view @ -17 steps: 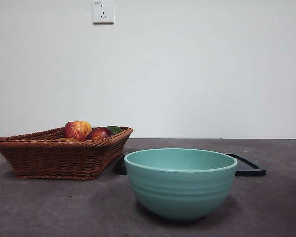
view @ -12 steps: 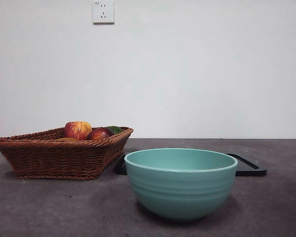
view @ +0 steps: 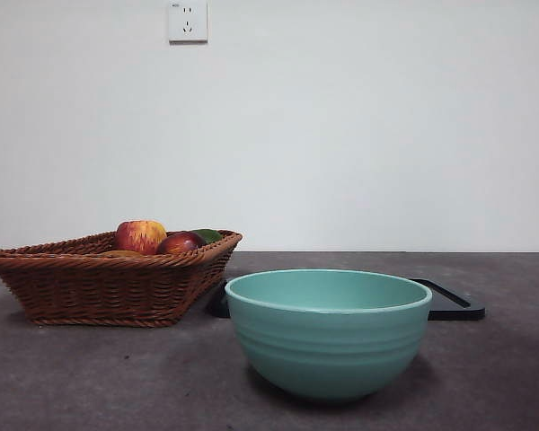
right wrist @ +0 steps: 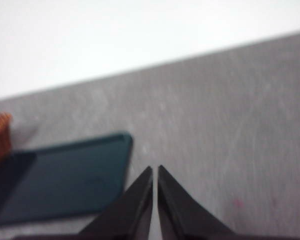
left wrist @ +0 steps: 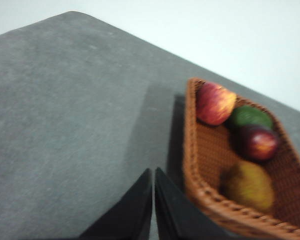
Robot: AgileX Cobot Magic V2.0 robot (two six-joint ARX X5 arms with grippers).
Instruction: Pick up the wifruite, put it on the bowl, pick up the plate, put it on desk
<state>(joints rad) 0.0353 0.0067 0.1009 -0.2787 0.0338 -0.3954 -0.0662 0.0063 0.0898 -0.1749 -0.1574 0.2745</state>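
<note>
The wifruite (left wrist: 250, 186), oval and dull orange-brown, lies in a wicker basket (left wrist: 192, 150) beside my left gripper (left wrist: 153, 172), which hangs shut over the desk (left wrist: 65, 125) just outside the basket's rim. In the front view only a sliver of the wifruite (view: 121, 254) shows over the rim. The teal bowl (view: 328, 346) stands at the front centre with nothing visible inside. The dark flat plate (view: 454, 307) lies behind the bowl. In the right wrist view, my right gripper (right wrist: 155, 171) is shut above the desk, close to a corner of the plate (right wrist: 60, 182). Neither arm shows in the front view.
The basket (view: 99, 287) stands at the left of the desk (view: 117, 377) and also holds a red-and-yellow apple (view: 141, 236), a dark red fruit (view: 181, 242) and a green fruit (view: 208, 235). A wall with a socket (view: 188, 21) rises behind.
</note>
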